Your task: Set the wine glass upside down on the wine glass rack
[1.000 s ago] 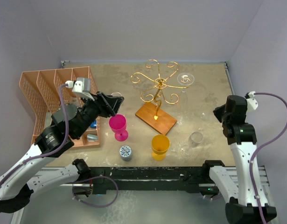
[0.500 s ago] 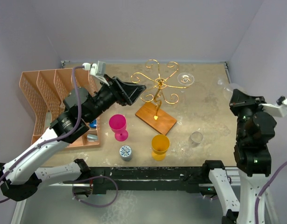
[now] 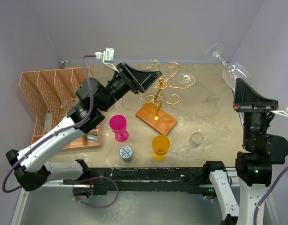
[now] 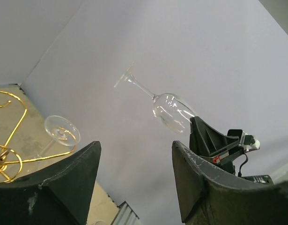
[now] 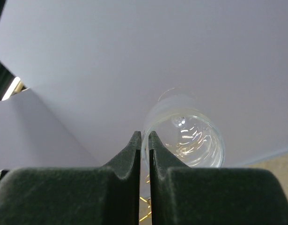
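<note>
My right gripper (image 3: 238, 82) is raised high at the far right and shut on the rim of a clear wine glass (image 3: 235, 71). The glass is tilted, its foot up and to the left. In the right wrist view the jaws (image 5: 144, 137) pinch the rim of the glass bowl (image 5: 193, 136). The wine glass rack (image 3: 158, 87) of gold wire stands mid-table on its brown wooden base (image 3: 158, 119). A second clear glass (image 3: 186, 79) hangs upside down on its right arm. My left gripper (image 3: 152, 80) is open and empty, raised beside the rack's left side. It (image 4: 134, 150) faces the held glass (image 4: 172, 111).
A clear glass (image 3: 193, 143) lies on the table near the front right. A pink goblet (image 3: 118, 126), a yellow goblet (image 3: 160, 146) and a small patterned cup (image 3: 126, 153) stand in front. An orange divided basket (image 3: 50, 91) is at the left.
My right arm has lifted the clear glass high up and tipped it, foot to the upper left. My left arm has risen and swung right, up to the rack.
</note>
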Robot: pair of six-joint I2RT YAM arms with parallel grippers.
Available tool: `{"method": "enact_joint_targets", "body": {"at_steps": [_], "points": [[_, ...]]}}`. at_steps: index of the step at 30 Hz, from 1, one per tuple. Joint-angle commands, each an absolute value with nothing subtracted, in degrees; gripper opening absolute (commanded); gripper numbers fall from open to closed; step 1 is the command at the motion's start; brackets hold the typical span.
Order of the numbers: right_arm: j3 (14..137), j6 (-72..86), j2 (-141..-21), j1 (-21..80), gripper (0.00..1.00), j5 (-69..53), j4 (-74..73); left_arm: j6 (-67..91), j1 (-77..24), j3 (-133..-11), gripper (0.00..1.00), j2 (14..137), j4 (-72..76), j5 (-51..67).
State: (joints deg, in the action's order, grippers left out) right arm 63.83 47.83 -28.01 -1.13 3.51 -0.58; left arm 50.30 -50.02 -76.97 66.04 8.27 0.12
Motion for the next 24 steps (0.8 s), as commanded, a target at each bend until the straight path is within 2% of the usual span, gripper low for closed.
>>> {"method": "enact_joint_targets", "body": {"at_steps": [1,11,24], "points": [[63.06,49.37,-25.70,-0.88,0.00,-4.90,15.78,53.94,-50.19,-81.96,0.60,70.51,15.83,3.80],[58.42,55.50,-25.88,-0.88,0.00,-12.08,26.77,66.79,-50.27,-86.78,0.60,81.15,30.25,4.24],[52.38,66.05,-29.14,-0.88,0.00,-17.41,38.58,72.25,-53.34,-82.96,0.60,84.57,39.17,-3.12]]}}
